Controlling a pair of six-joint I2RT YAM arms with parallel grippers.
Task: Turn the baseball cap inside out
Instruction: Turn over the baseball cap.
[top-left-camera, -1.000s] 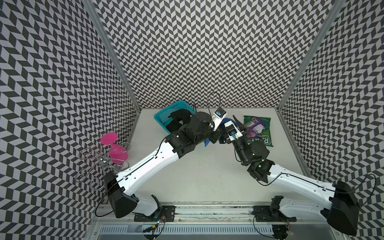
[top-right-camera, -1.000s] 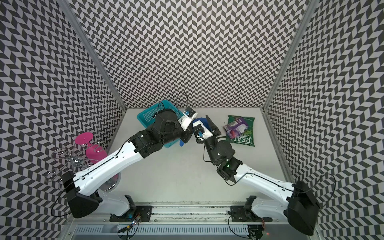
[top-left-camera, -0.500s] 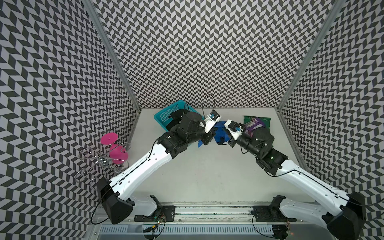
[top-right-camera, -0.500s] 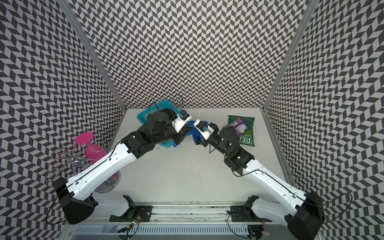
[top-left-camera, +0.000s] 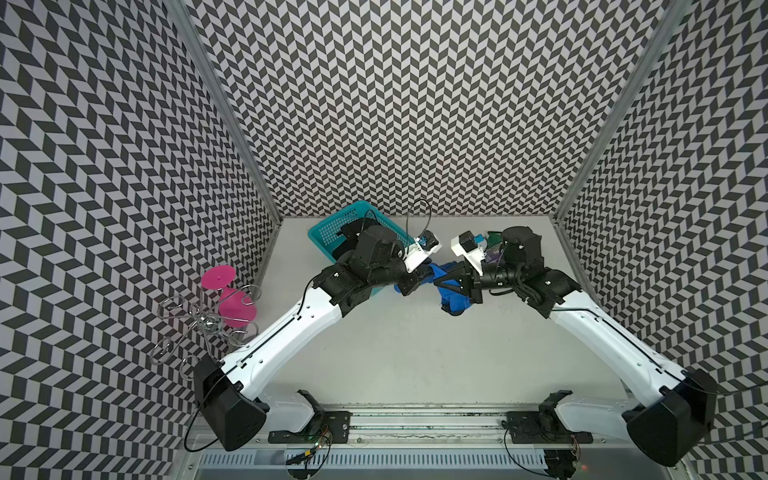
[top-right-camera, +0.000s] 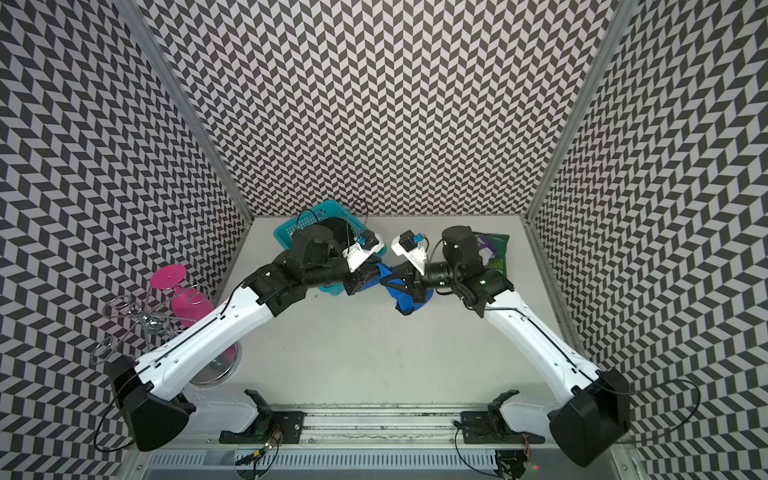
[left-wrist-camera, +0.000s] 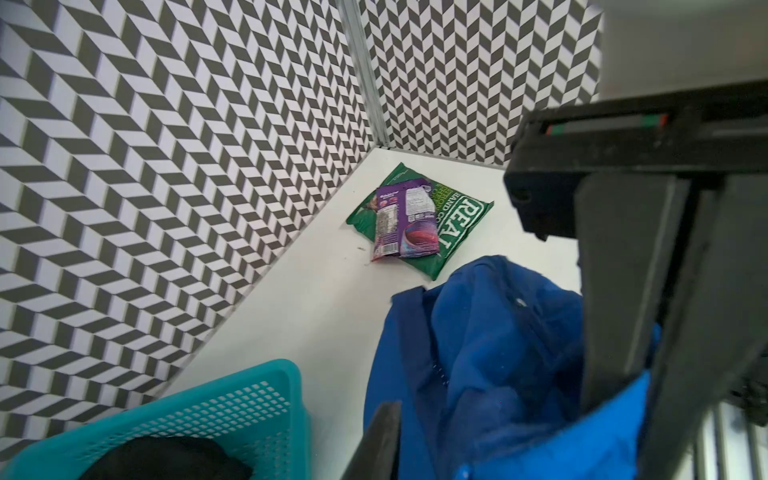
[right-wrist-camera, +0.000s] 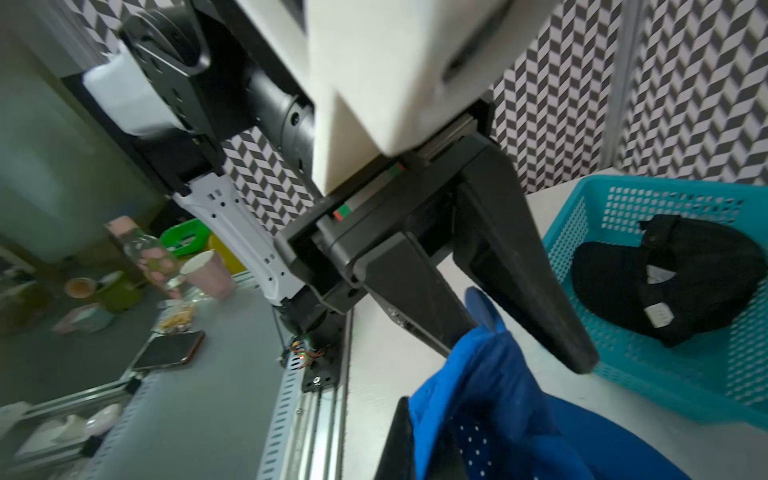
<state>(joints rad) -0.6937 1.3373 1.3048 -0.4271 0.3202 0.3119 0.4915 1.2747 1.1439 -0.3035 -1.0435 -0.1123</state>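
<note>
The blue baseball cap (top-left-camera: 455, 297) (top-right-camera: 409, 301) hangs crumpled above the table's middle, between my two grippers. My right gripper (top-left-camera: 442, 283) (top-right-camera: 388, 283) is shut on the cap's cloth, and most of the cap droops beneath it. My left gripper (top-left-camera: 423, 273) (top-right-camera: 372, 276) faces it from the left with its jaws a little apart. In the right wrist view a fold of the cap (right-wrist-camera: 498, 395) pokes up between the left gripper's two fingers (right-wrist-camera: 415, 299). In the left wrist view the cap (left-wrist-camera: 498, 353) lies beside one left finger (left-wrist-camera: 376, 440).
A teal basket (top-left-camera: 332, 232) (right-wrist-camera: 582, 232) with a black cap (right-wrist-camera: 665, 286) in it stands at the back left, right under my left arm. A green snack bag (left-wrist-camera: 457, 224) with a purple one (left-wrist-camera: 405, 224) on top lies at the back right. A pink glass (top-left-camera: 232, 305) and wire rack (top-left-camera: 195, 328) stand at the left edge.
My right gripper has shut on the cap and has turned and moved toward the front. The left gripper's jaws have parted. The cap has moved toward the front.
</note>
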